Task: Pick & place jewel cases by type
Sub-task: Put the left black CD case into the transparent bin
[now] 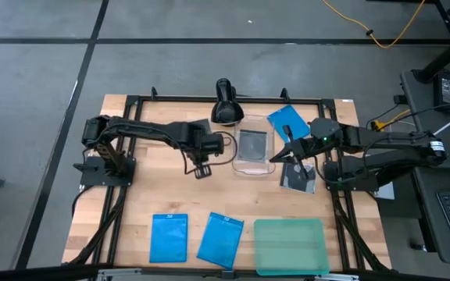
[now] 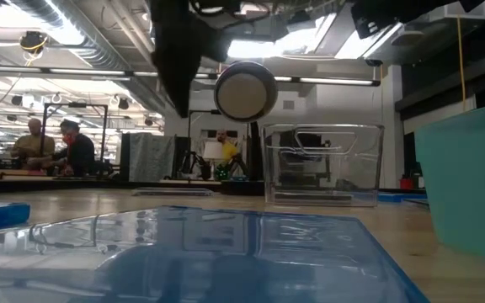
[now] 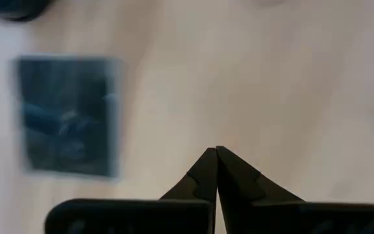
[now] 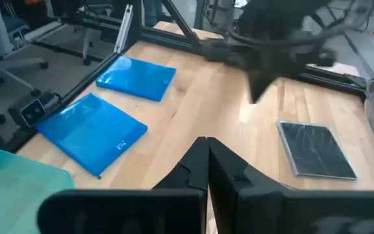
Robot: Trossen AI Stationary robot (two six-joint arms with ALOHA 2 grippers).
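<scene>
My left tool [image 1: 201, 168] hangs closed and empty over bare worktop [image 1: 143, 195], left of the black disc case [image 1: 252, 145] in the clear tub [image 1: 237, 166]. Two blue cases [image 1: 169, 238] lie near. My right tool [image 1: 280, 155], closed and empty, sits beside another disc case [image 1: 298, 179].

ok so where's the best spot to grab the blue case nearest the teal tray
Judging by its pose, take the blue case across its long edges near the middle, coming straight down. It lies flat and slightly tilted on the table, clear of the teal tray, so both long sides look free.
</scene>
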